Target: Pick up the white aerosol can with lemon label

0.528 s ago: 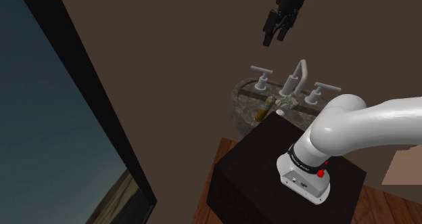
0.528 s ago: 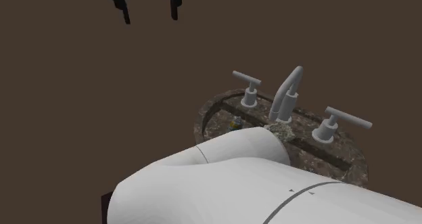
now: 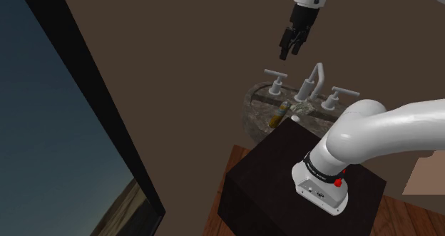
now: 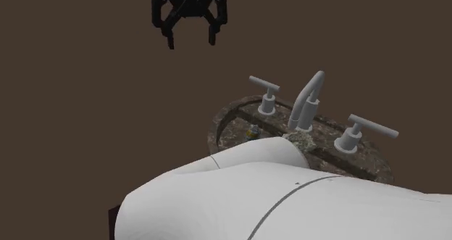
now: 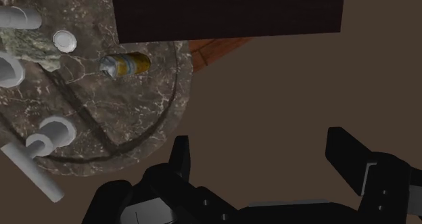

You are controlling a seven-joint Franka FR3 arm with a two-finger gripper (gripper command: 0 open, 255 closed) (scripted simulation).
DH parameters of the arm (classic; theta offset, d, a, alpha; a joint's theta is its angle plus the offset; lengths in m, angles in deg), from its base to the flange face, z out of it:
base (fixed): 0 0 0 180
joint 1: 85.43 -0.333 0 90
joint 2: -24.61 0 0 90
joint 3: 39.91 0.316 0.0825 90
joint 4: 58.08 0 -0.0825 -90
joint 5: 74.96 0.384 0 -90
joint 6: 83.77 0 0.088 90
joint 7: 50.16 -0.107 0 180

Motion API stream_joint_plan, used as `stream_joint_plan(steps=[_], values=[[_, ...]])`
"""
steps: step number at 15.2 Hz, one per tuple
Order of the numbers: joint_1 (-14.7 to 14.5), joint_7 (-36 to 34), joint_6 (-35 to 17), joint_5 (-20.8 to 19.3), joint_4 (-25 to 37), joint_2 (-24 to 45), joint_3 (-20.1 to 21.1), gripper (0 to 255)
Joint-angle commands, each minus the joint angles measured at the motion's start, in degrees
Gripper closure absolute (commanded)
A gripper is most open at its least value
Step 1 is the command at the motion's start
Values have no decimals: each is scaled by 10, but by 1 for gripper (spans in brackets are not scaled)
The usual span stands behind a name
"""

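The shoulder view looks down from beside and behind the dark box-shaped stand [image 3: 264, 181], set well back, facing the round mottled stone basin [image 3: 251, 117] and grey metal faucet [image 3: 314, 76]. The second exterior view sits close behind the white rounded arm link [image 4: 253, 195] and faces the same basin and faucet. The wrist view looks down along the black two-finger gripper [image 5: 260, 145] onto the basin and the stand's edge.

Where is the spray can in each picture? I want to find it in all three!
Shoulder view: the can lies in the sink, by the dark stand.
Second exterior view: a small bit peeks out in the sink, just above the white arm.
Wrist view: it lies on its side in the sink, near the stand's edge.
Shared landmark: the round marbled sink.
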Motion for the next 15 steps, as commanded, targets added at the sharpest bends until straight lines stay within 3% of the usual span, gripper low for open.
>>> stream_joint_plan(steps=[1, 8, 15], values=[[5, 24, -17, -9, -24, 4, -21, 0], [17, 117, -90, -39, -65, 78, -106, 0], [19, 220, -170, -47, -72, 198, -192, 0]])
